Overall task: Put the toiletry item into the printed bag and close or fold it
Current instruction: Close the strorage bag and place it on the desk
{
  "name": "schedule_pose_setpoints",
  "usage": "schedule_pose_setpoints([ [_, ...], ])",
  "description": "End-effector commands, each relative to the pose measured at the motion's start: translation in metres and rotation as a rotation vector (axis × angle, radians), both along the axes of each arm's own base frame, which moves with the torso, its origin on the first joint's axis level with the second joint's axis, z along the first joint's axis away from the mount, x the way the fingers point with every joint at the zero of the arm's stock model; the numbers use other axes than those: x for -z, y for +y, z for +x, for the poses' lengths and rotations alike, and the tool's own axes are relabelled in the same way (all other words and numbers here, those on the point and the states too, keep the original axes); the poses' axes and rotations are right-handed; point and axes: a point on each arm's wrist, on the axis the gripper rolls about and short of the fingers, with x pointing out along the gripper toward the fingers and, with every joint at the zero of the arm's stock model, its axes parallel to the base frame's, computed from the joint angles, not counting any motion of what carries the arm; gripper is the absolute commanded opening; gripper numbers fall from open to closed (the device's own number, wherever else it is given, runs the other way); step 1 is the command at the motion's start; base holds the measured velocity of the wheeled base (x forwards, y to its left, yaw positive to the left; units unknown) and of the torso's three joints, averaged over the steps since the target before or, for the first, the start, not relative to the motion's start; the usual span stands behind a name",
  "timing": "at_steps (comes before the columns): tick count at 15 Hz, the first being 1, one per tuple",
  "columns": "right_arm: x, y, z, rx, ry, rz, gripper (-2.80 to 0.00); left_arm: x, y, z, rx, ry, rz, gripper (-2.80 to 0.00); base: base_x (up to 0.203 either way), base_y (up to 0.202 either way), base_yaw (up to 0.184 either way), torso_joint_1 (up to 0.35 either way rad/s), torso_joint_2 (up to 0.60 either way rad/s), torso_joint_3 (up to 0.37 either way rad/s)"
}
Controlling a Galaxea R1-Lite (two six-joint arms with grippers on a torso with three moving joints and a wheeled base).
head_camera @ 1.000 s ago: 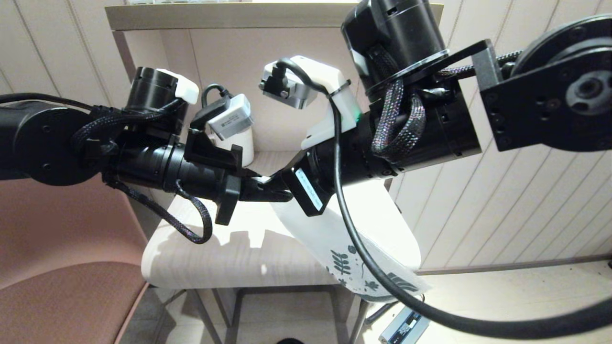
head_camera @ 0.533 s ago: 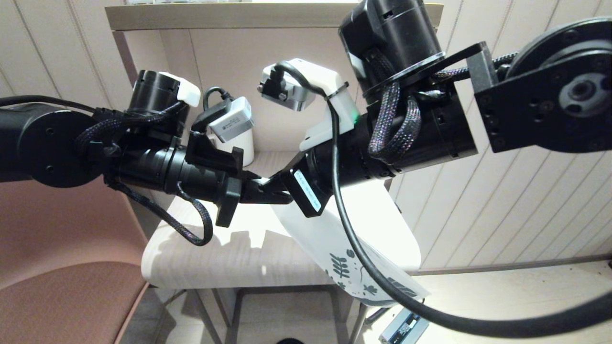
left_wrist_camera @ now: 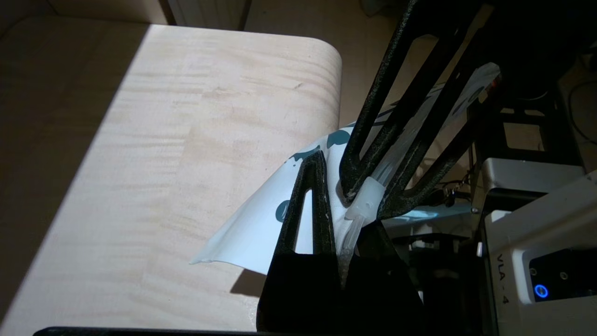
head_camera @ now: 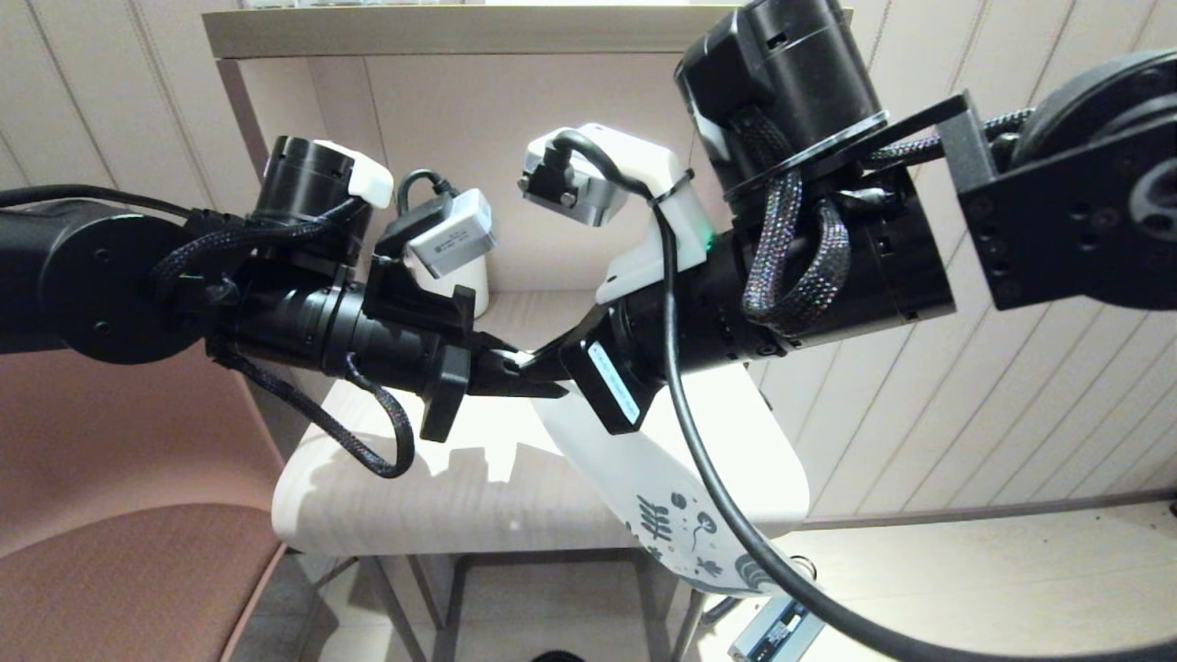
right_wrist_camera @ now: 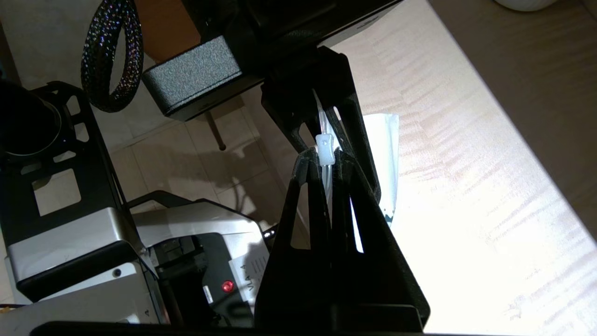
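At frame centre, the flat white leaf-printed pouch [head_camera: 644, 478] is pinched at its top by left tool [head_camera: 497, 375] and right tool [head_camera: 542, 370]; its zip edge is hidden behind them, and the white zip slider [right_wrist_camera: 325, 148] is gripped by the right tool.

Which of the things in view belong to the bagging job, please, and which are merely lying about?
Job:
- flat white pouch with dark blue leaf print, hanging above the table
- white zip slider
- left gripper, shut on the pouch top
- right gripper, shut at the slider

Lying about:
- white mug
- pale wooden table
- reddish-brown chair
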Motion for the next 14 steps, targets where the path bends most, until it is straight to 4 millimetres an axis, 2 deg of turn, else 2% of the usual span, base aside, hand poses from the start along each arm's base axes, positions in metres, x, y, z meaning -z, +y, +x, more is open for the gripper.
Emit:
schedule_pose_setpoints([
  [1, -0.003, -0.007, -0.004, 0.005, -0.001, 0.0, -2.8, -0.001, 0.0, 0.0, 0.004, -0.005, -0.003, -2.8, 0.0, 0.0, 0.0, 0.0, 0.0, 0.0],
  [5, -0.001, -0.022, -0.01, 0.024, 0.013, -0.013, -2.8, -0.002, 0.0, 0.001, 0.003, -0.007, -0.005, -2.8, 0.0, 0.0, 0.0, 0.0, 0.0, 0.0],
  [14, 0.006, -0.063, -0.044, 0.04, 0.045, -0.041, -2.8, -0.007, -0.002, 0.005, -0.001, -0.014, -0.017, -2.8, 0.0, 0.0, 0.0, 0.0, 0.0, 0.0],
])
